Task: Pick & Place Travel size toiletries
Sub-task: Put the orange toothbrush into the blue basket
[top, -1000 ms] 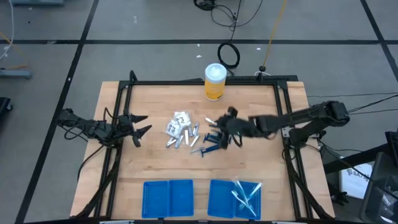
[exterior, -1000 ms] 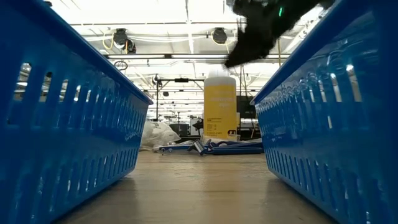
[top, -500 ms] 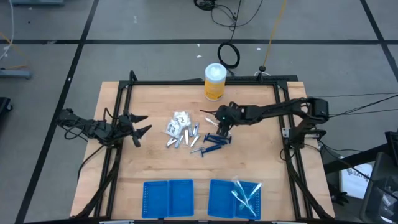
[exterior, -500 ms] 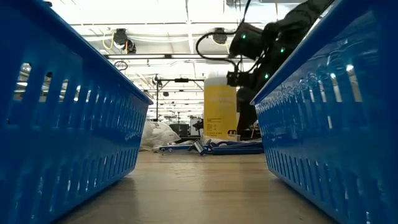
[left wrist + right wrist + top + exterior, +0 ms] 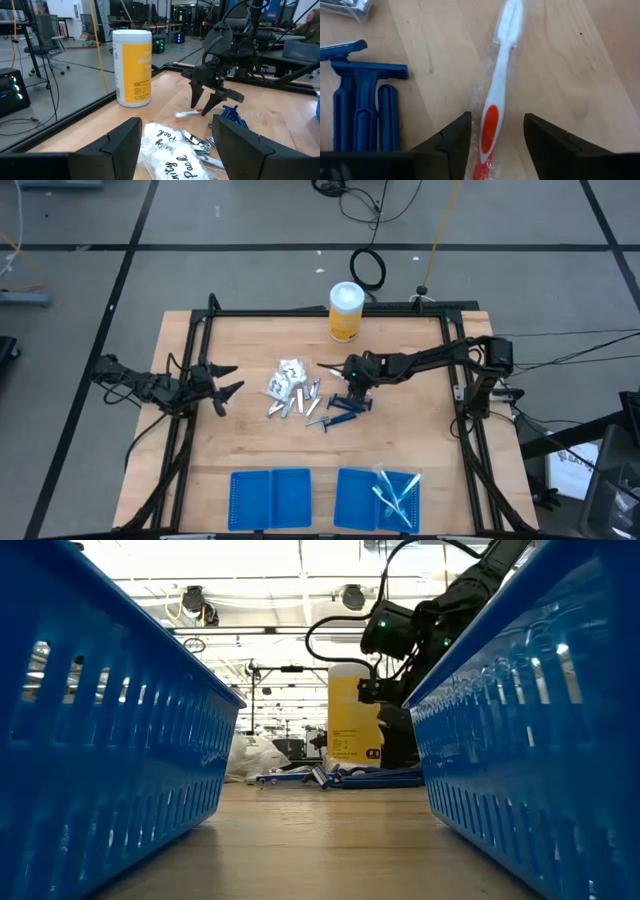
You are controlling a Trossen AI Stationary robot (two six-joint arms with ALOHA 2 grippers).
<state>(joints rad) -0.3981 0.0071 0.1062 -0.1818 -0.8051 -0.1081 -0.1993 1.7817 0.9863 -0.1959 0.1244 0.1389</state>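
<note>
Wooden table (image 5: 250, 440) | right gripper (image 5: 492, 131) open astride wrapped toothbrush (image 5: 497, 95) | left gripper (image 5: 228, 381) open, idle

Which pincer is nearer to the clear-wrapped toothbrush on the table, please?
The right. The right pincer stands open astride the toothbrush, its handle between the fingers. The left pincer waits open at the table's left edge, beyond the white packets.

toothbrush (image 5: 492, 115) handle end cut off by frame edge btwn right end effector (image 5: 494, 131) fingers.
</note>
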